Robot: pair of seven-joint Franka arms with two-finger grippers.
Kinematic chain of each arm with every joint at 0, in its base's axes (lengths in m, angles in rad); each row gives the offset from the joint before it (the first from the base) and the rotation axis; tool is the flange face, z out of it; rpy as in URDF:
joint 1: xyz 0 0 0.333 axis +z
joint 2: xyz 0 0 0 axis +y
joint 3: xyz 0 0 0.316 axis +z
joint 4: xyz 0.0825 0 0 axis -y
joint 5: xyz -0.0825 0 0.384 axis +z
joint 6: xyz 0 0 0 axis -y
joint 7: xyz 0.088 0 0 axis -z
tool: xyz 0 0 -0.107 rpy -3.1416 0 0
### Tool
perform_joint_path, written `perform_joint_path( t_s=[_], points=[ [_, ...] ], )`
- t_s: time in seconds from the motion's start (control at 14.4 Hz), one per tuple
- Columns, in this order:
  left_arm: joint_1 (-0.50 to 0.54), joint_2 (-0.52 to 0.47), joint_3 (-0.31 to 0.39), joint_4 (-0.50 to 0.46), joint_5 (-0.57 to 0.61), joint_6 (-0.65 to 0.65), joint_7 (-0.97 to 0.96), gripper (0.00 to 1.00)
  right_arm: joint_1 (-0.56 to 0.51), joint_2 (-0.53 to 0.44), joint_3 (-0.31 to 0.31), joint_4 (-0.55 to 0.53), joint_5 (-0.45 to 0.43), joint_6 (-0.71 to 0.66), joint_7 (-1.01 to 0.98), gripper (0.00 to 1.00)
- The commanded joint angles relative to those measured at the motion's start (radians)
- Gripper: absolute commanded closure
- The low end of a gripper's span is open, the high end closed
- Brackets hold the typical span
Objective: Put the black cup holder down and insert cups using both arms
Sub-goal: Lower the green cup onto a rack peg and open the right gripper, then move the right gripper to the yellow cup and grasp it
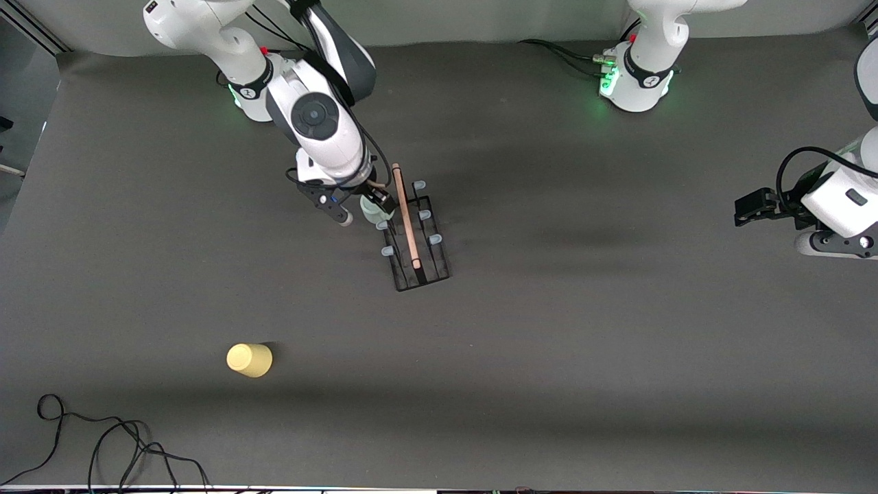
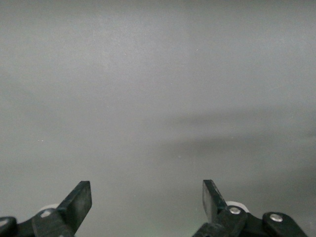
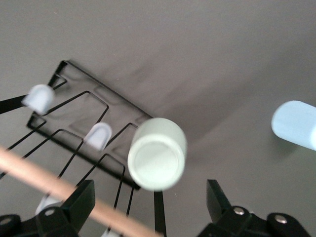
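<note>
- Table (image 1: 549, 343): dark grey mat, both arm bases along its edge farthest from the front camera.
- Right arm (image 1: 322, 123): reaches down over the rack's end farthest from the front camera. Right gripper (image 1: 360, 209) hovers just beside the rack; fingers (image 3: 79, 202) spread wide, gripping nothing, the mint cup between and past them.
- Left arm (image 1: 844, 195): waits at its own end of the table. Left gripper (image 2: 147, 202) over bare mat, fingers (image 2: 79, 200) wide apart and empty.
- Black cup holder (image 1: 418, 240): stands mid-table, wooden rod handle (image 1: 405, 216) along its top, pale blue peg tips (image 1: 434, 239) on either side.
- Yellow cup (image 1: 250, 359): on the mat, well apart from the rack, nearer the front camera, toward the right arm's end.
- Mint green cup (image 3: 157, 154): upside down on a peg at the rack's edge, base showing in the right wrist view.
- Cable (image 1: 103, 439): black loops at the table edge nearest the front camera.
</note>
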Motion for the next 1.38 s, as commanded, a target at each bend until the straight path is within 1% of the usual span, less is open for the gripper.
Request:
perform_joint_path(
  t_s=[0.0,0.14,0.21,0.35,0.62,0.69,0.76,0.83,0.9,0.97,1.11,1.18,1.31],
  points=[
    [0.003,0.003,-0.002,0.016,0.013,-0.019,0.019,0.00,0.002,-0.011,-0.051,0.207,0.000,-0.239,-0.004,0.00],
    [0.001,0.003,-0.002,0.016,0.013,-0.019,0.019,0.00,-0.001,0.003,-0.114,0.355,0.000,-0.378,-0.100,0.00],
    [0.001,0.003,-0.002,0.016,0.013,-0.019,0.019,0.00,-0.001,0.003,-0.146,0.399,0.000,-0.418,-0.162,0.00],
    [0.003,0.003,-0.002,0.016,0.013,-0.019,0.019,0.00,-0.001,0.002,-0.232,0.444,0.000,-0.446,-0.385,0.00],
    [0.003,0.003,-0.002,0.015,0.013,-0.019,0.019,0.00,-0.003,0.012,-0.448,0.453,-0.001,-0.440,-0.871,0.00],
    [0.003,0.003,-0.002,0.015,0.013,-0.019,0.019,0.00,-0.003,0.031,-0.495,0.476,-0.001,-0.437,-0.971,0.00],
    [0.003,0.003,-0.002,0.015,0.013,-0.019,0.019,0.00,-0.010,0.081,-0.533,0.517,0.002,-0.436,-1.068,0.00],
    [0.003,0.003,-0.002,0.015,0.013,-0.019,0.019,0.00,-0.041,0.148,-0.553,0.576,0.008,-0.436,-1.152,0.00],
    [0.003,0.003,-0.002,0.015,0.013,-0.019,0.019,0.00,-0.104,0.226,-0.552,0.664,0.017,-0.436,-1.234,0.00],
    [0.003,0.003,-0.002,0.015,0.013,-0.019,0.019,0.00,-0.154,0.285,-0.546,0.735,0.049,-0.436,-1.286,0.00],
    [0.003,0.003,-0.002,0.015,0.013,-0.019,0.019,0.00,-0.223,0.388,-0.544,0.846,0.129,-0.436,-1.359,0.00],
    [0.003,0.003,-0.002,0.015,0.013,-0.019,0.019,0.00,-0.239,0.426,-0.543,0.883,0.134,-0.431,-1.368,0.00],
    [0.003,0.003,-0.002,0.015,0.013,-0.019,0.019,0.00,-0.241,0.474,-0.543,0.889,0.140,-0.382,-1.367,0.00]
  ],
)
